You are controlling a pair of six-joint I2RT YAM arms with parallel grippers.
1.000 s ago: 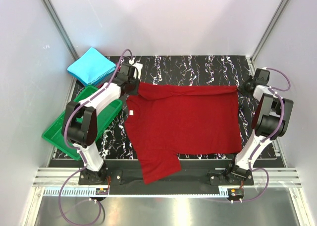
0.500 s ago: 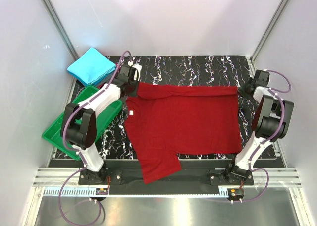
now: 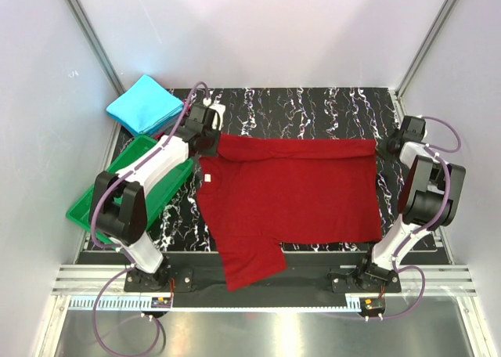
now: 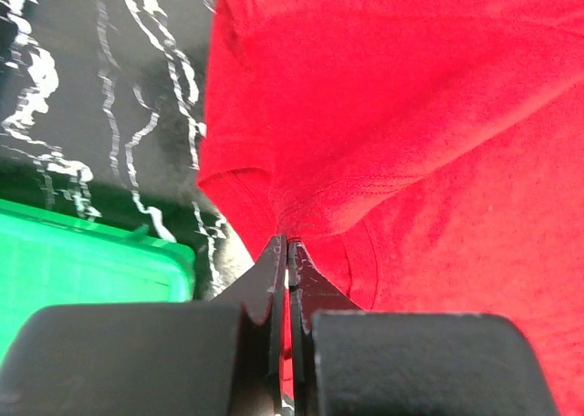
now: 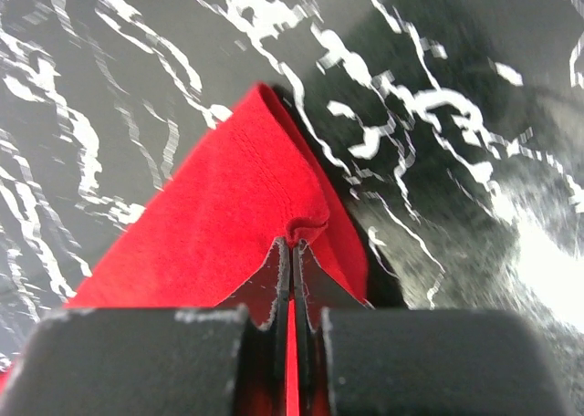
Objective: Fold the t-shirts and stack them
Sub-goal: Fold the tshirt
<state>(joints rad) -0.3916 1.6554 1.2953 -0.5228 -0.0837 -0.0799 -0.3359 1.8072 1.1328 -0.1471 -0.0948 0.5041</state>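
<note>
The dark red t-shirt [image 3: 293,189] lies spread across the black marbled table, one sleeve hanging over the near edge. My left gripper [image 3: 214,140] is shut on its far left corner; in the left wrist view the jaws [image 4: 287,244] pinch a fold of red cloth [image 4: 411,142]. My right gripper [image 3: 385,144] is shut on the far right corner; in the right wrist view the jaws [image 5: 293,244] pinch the red hem [image 5: 237,215]. The bright cyan-blue t-shirt [image 3: 145,105] lies folded square at the far left corner.
A green plastic tray [image 3: 102,204] sits at the left edge under my left arm, also in the left wrist view [image 4: 82,261]. White walls and metal posts close in the table on three sides.
Both grippers have drawn slightly back toward the near edge, pulling the shirt's far edge with them. The rest of the shirt has not moved.
</note>
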